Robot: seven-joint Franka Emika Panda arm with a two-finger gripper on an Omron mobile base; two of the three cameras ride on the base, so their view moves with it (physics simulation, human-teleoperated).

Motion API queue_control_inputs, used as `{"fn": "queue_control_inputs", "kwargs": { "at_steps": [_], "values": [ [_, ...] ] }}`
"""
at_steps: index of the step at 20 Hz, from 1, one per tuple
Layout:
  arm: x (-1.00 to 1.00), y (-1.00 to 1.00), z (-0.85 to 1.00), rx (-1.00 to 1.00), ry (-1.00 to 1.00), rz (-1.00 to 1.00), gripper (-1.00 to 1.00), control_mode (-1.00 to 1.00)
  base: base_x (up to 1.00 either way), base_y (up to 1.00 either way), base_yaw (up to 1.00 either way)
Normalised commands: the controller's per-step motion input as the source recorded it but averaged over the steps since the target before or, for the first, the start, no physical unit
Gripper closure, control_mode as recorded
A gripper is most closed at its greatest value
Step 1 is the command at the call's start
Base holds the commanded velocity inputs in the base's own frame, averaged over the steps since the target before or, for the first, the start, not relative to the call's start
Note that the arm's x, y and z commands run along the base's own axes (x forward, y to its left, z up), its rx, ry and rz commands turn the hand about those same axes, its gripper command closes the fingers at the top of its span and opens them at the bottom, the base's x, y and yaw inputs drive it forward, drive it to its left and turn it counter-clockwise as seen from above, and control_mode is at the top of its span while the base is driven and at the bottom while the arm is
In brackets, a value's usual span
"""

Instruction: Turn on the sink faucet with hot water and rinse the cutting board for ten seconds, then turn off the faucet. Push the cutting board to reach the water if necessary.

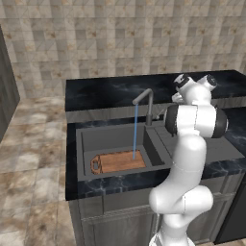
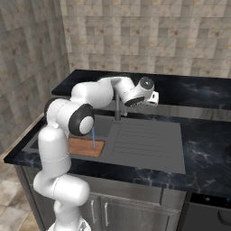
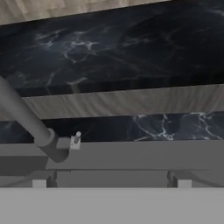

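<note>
The slim grey metal sink faucet (image 1: 147,103) stands at the back rim of the dark grey rectangular sink (image 1: 113,139), which is set in a black marbled counter (image 1: 110,185), and its bent-over spout reaches toward 9 o'clock in the left base view. From the spout tip a thin, straight, light-blue stream of water (image 1: 135,132) falls onto the flat reddish-brown wooden cutting board (image 1: 118,162), which lies on the basin floor with its rounded handle end at 9 o'clock; the stream lands near the board's 3 o'clock end. In the right base view the same board (image 2: 85,147) shows past the white arm's elbow, with the water (image 2: 93,137) touching it, and the ribbed drainboard (image 2: 142,140) lies at 3 o'clock of the basin. The robot's two-finger gripper (image 2: 153,97) is held up at faucet height, just beside the upright stem and at about 2 o'clock from the board, well above and apart from it. In the hand view the faucet's stem (image 3: 26,120) and its small side lever (image 3: 76,139) sit close at 9 o'clock. Whether the fingers are spread or closed cannot be told.
</note>
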Motion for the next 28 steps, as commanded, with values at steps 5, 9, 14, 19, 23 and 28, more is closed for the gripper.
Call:
{"fn": "queue_control_inputs", "kwargs": {
  "at_steps": [5,9,14,19,23,28],
  "values": [
    [0.0,0.0,-0.24,0.0,0.11,0.0,-1.0,-1.0,0.0,0.0,0.0],
    [0.0,0.0,-0.21,0.0,0.06,0.0,-1.0,-1.0,0.0,0.0,0.0],
    [0.0,0.0,-0.22,0.0,0.03,0.0,-1.0,-1.0,0.0,0.0,0.0],
    [0.0,0.0,-0.22,0.0,0.0,0.0,-1.0,-1.0,0.0,0.0,0.0],
    [0.0,0.03,-0.24,0.0,0.0,0.0,-1.0,-1.0,0.0,0.0,0.0],
    [0.0,0.07,-0.15,0.0,0.0,0.0,-1.0,-1.0,0.0,0.0,0.0]
  ]
}}
